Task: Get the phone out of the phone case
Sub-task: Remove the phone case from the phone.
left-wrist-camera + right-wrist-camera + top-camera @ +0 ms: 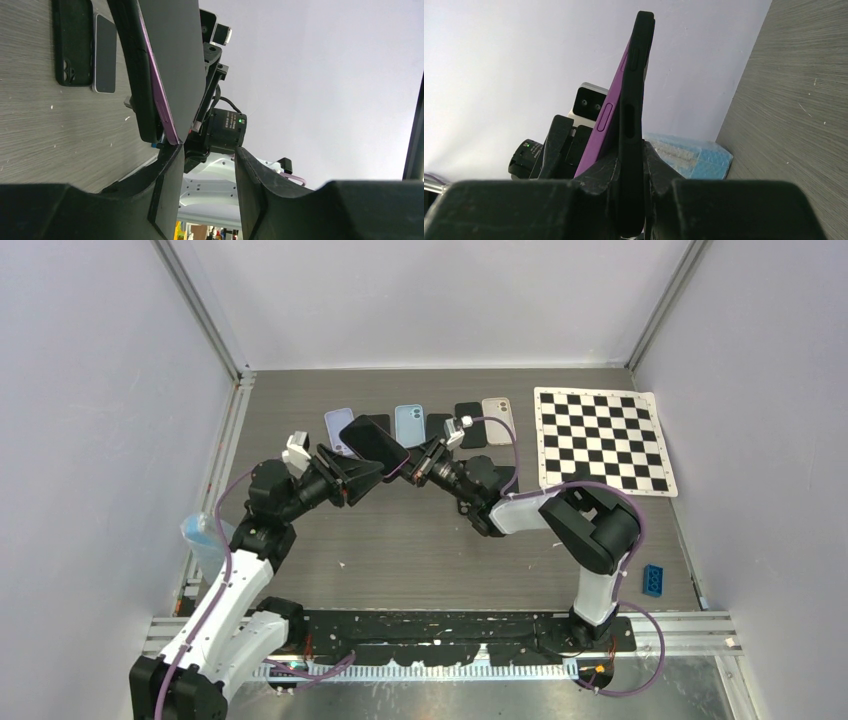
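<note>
Above the back half of the tabletop [400, 540], a purple phone [605, 125] in a black phone case [631, 115] was held in the air between the two arms, tilted on edge, its dark screen showing from above. One end of the phone stood lifted out of the case, leaving a narrow wedge of gap, while the far end sat inside it, so the removal looked part done.

The right pincer [630, 175] was closed tight on the edge of the case alone, apparently to anchor it so the phone could be pried away. The left pincer [206, 152] stood partly open with nothing between its fingers. The phone's freed corner lay at the tip of one finger [167, 165], seemingly so that finger could lever the phone outward. Whether it pressed or merely touched could not be told.

Next, the left pincer would probably need to close on the exposed purple edge and pull. The phone might drop if the case let go suddenly.

Behind, a row of spare phones and cases [410, 425] lay flat on the tabletop. A checkerboard sheet [603, 440] lay to the right, a blue block [653, 580] near the right edge, and a bluish packet [200, 540] beside the left arm.
</note>
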